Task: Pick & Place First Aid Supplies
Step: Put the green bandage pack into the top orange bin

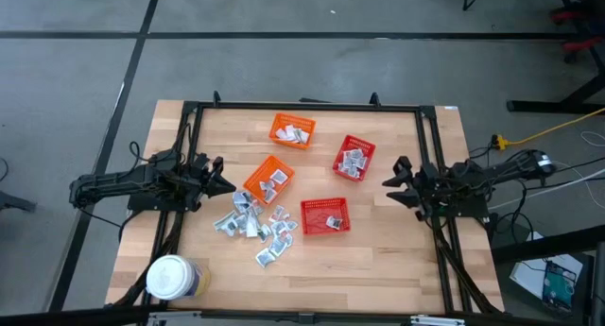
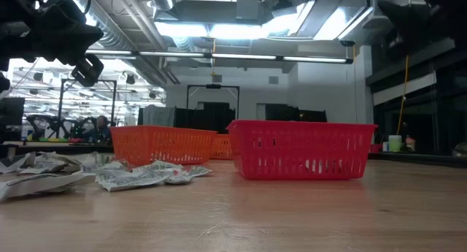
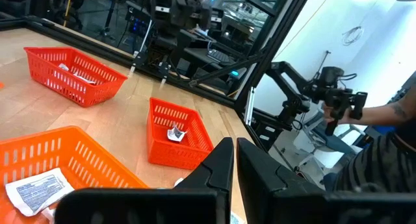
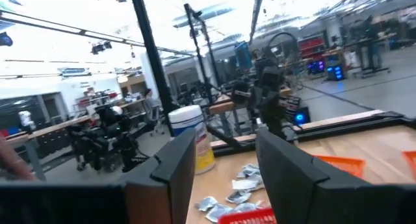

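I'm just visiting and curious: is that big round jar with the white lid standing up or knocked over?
Upright. From above, the jar shows its round white lid face-on at the table's near-left corner; the right wrist view shows it standing.

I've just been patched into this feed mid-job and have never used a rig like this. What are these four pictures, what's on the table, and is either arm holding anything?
You are looking at two dark robot arms at a light wooden table. The overhead picture shows everything: the left claw at the table's left side, the right claw at its right. One picture looks level across the tabletop; the other two come from cameras on each wrist, looking past that arm's own fingers.

On the table are two orange mesh baskets and two red mesh baskets, each already holding some packets. A loose pile of small flat silvery-white sachets lies near the middle, and a large white-lidded round jar stands at the near left corner.

The left claw is shut, the right is open; neither holds anything.
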Controlling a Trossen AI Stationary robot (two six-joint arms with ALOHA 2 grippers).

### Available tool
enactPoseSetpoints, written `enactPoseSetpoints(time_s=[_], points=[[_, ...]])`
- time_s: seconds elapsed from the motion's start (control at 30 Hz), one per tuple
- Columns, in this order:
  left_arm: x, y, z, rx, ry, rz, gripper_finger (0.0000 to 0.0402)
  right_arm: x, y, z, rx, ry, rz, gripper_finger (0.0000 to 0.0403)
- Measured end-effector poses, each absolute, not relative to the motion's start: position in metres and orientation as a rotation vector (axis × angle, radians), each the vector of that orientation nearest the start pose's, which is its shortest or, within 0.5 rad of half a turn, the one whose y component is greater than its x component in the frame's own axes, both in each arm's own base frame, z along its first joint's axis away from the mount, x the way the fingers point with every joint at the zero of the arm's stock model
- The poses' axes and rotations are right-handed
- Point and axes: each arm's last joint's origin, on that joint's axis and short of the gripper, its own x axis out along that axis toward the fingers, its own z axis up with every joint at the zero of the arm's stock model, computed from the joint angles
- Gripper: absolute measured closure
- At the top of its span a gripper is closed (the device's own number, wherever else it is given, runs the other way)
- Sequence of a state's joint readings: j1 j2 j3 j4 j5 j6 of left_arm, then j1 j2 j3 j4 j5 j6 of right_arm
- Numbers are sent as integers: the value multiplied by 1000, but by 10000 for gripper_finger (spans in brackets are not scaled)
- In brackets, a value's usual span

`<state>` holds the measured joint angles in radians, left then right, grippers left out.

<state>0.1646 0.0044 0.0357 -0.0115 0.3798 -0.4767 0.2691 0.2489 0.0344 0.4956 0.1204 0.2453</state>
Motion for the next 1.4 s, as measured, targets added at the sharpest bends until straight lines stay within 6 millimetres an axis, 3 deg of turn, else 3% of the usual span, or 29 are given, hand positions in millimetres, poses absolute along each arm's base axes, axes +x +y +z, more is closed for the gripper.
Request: enactPoseSetpoints(time_s=[0.3,0.57,0.87,1.4], points=[[94,5,174,-469,32,-216,386,92,21,188,248,-215,140,240],[94,5,174,-469,31,-216,386,94,18,180,205,-121,91,240],[94,5,174,-469,31,-216,386,96,16,167,138,-5,176,240],[94,5,174,-469,31,-216,386,97,11,167,100,-11,124,240]])
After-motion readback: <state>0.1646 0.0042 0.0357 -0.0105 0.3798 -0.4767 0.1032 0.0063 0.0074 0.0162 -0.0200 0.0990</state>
